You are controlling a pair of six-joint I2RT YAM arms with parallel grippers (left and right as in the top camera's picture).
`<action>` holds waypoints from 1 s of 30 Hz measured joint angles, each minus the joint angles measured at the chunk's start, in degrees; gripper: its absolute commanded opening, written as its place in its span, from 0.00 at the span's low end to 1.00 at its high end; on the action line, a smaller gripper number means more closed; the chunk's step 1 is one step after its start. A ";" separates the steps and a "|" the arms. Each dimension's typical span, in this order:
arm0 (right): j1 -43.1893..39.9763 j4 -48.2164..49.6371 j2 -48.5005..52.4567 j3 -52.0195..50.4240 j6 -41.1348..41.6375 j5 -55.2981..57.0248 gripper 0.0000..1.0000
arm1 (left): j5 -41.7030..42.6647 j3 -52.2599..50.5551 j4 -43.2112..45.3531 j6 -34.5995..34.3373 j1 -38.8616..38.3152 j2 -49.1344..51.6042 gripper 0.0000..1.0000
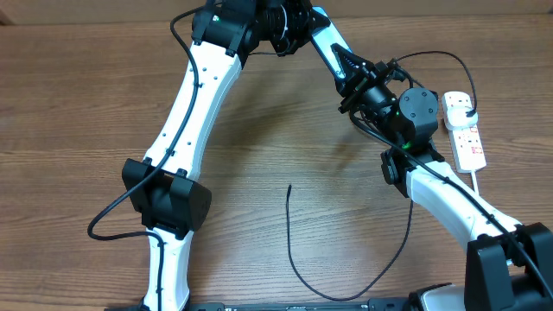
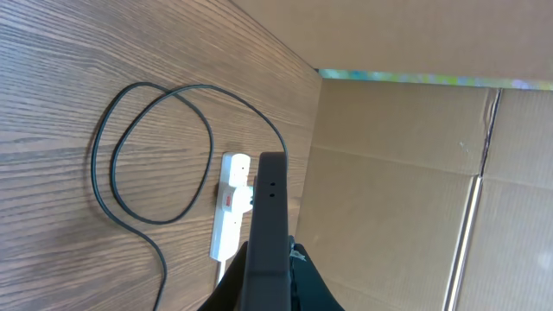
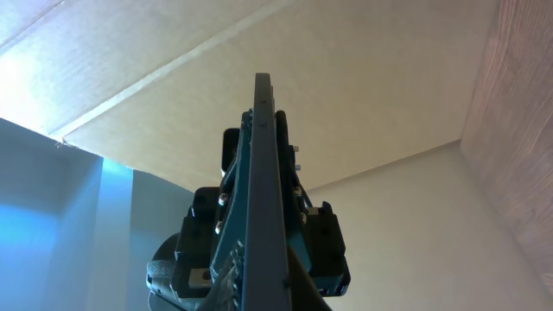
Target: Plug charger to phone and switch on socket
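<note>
Left wrist view: we're seeing the left gripper [image 2: 271, 164] with its jaws pressed together into one black bar, gripping the phone. Its tip is hanging above the table [image 2: 52, 52] and overlapping the socket [image 2: 226, 216] in frame; it's not touching. The socket is lying flat near the cardboard wall [image 2: 389, 173], with red marks showing on its face.

Right wrist view: the right gripper [image 3: 262, 82] is showing its jaws closed to a thin blade, also gripping the phone, with black arm hardware sitting just behind it.

Overhead: we're seeing both arms crowding together beside the socket. The charger [image 1: 289, 212] is lying loose on the table. Its white plug is sitting at the socket's far end. The cable is arcing away, passing under the arms and looping wide toward the near edge. Its free tip is resting on bare wood mid-table, well apart from both grippers.
</note>
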 measured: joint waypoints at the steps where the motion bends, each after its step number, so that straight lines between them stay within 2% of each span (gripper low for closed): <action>1: 0.00 0.00 0.00 0.00 -0.02 -0.02 0.04 | 0.00 0.00 0.02 0.00 0.00 0.00 0.05; 3: 0.02 0.02 0.00 0.00 0.00 0.02 0.10 | 0.02 0.00 0.04 0.00 0.00 0.00 0.04; 10: 0.00 -0.24 0.00 0.00 -0.02 -0.24 0.11 | 0.00 0.00 0.04 0.33 0.00 0.00 0.04; 16: 0.00 -0.70 0.00 0.00 -0.04 -0.94 0.25 | -0.02 0.00 0.37 0.92 0.00 0.00 0.05; 19: 0.02 -0.81 0.00 0.00 -0.02 -1.73 0.38 | -0.11 0.00 0.72 0.92 0.00 0.00 0.05; 28: 0.07 -1.81 0.00 0.00 -0.04 -2.78 1.00 | -0.20 0.00 0.79 1.16 0.31 0.00 0.04; 30: 0.07 -1.77 0.00 0.00 -0.07 -2.97 1.00 | -0.13 0.00 0.68 1.75 0.74 0.00 0.04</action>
